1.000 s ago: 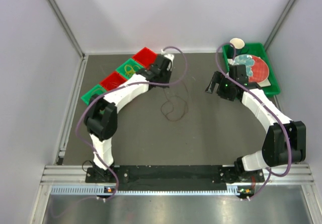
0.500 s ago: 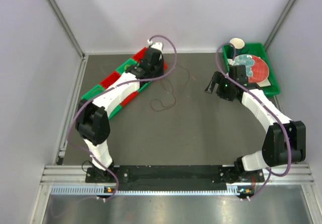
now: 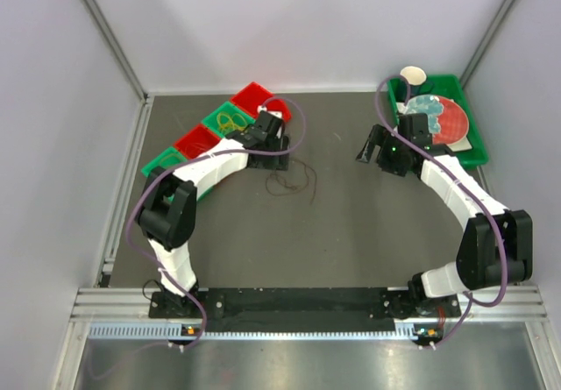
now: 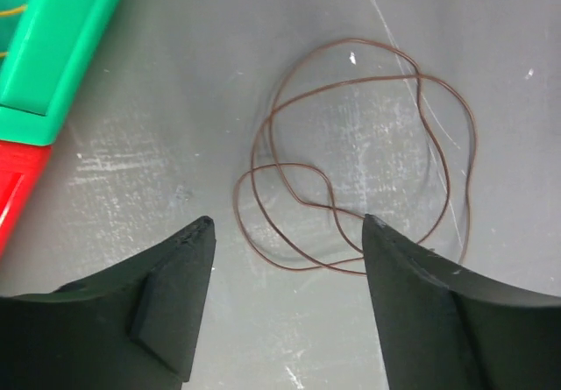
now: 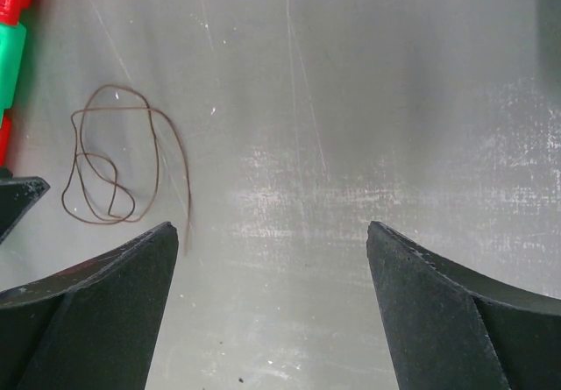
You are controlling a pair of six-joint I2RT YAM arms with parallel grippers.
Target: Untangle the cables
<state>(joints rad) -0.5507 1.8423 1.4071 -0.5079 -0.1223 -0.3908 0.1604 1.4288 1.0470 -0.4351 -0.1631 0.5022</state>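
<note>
A thin dark brown cable [image 3: 298,180] lies loose in overlapping loops on the grey table. My left gripper [image 3: 276,160] hovers just left of it. In the left wrist view the left gripper [image 4: 289,222] is open with nothing between its fingers. The brown cable [image 4: 310,268] reaches the level of the fingertips. A yellow cable [image 3: 230,123] sits coiled in a green bin. My right gripper [image 3: 370,145] stands open and empty to the right. In its wrist view the right gripper [image 5: 272,226] faces bare table, with the brown cable [image 5: 187,194] off to the left.
A diagonal row of red and green bins [image 3: 195,140] runs along the left, seen as a green bin [image 4: 61,48] in the left wrist view. A green tray [image 3: 473,149] with plates and a bowl stands at the back right, behind the right arm.
The left gripper was shut on the brown cable, swung it toward the back left, then came down and opened. The cable now lies free on the table. The right arm stayed put.
</note>
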